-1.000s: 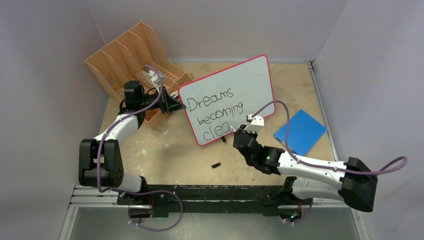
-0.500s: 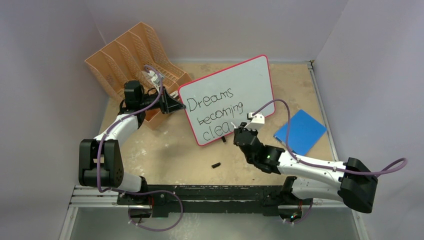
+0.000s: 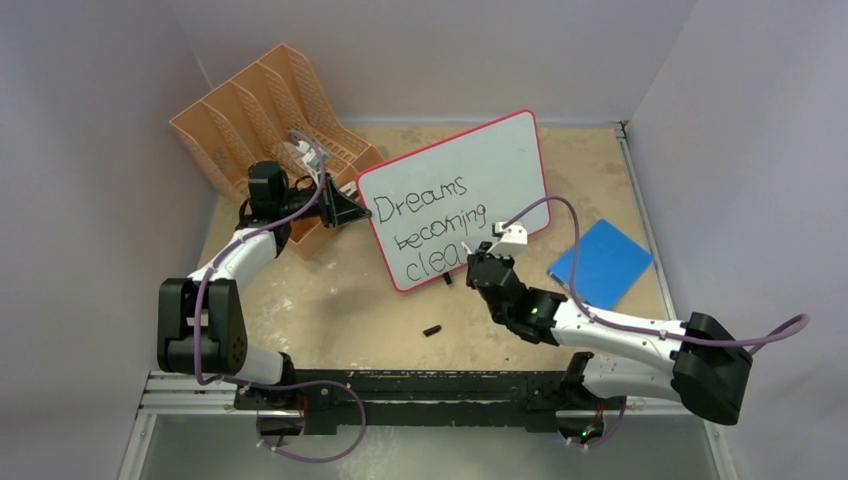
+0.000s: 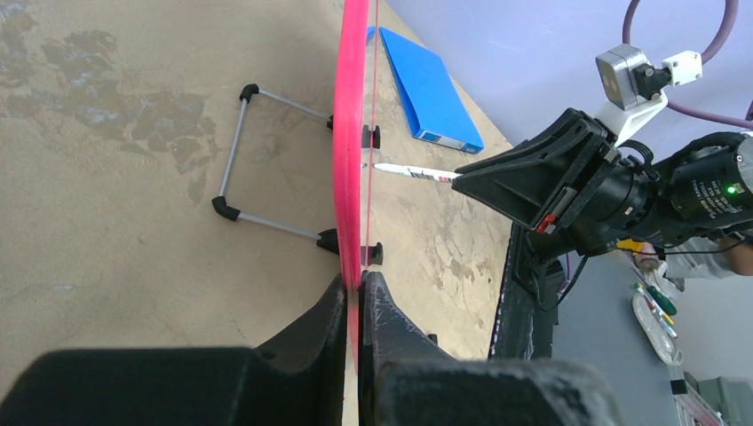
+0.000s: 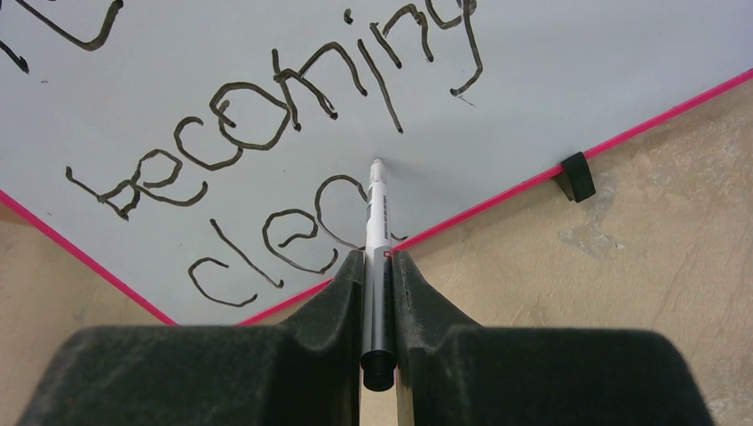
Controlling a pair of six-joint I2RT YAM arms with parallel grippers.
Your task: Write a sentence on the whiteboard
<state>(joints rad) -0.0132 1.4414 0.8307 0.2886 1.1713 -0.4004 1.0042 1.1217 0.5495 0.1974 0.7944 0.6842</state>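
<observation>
The whiteboard point(image 3: 470, 170), white with a red-pink frame, stands tilted on the table. The sentence point(image 3: 432, 225) is in black marker: "Dreams", "becoming", and a third line that reads "clea" up to the pen. My left gripper point(image 3: 360, 213) is shut on the board's left edge, and the left wrist view shows both jaws pinching the red frame point(image 4: 351, 133). My right gripper point(image 5: 377, 257) is shut on a white-and-black marker point(image 5: 376, 209). Its tip is just off the board, right of "clea" point(image 5: 275, 244), below "becoming". The marker hides what follows the "a".
An orange file tray point(image 3: 265, 120) stands behind the left arm. A blue pad point(image 3: 600, 263) lies right of the board. A small black cap point(image 3: 432, 329) lies on the table in front. Behind the board is its wire stand point(image 4: 235, 155).
My right gripper has shifted slightly along the third line with the marker. The left gripper and the board have not moved.
</observation>
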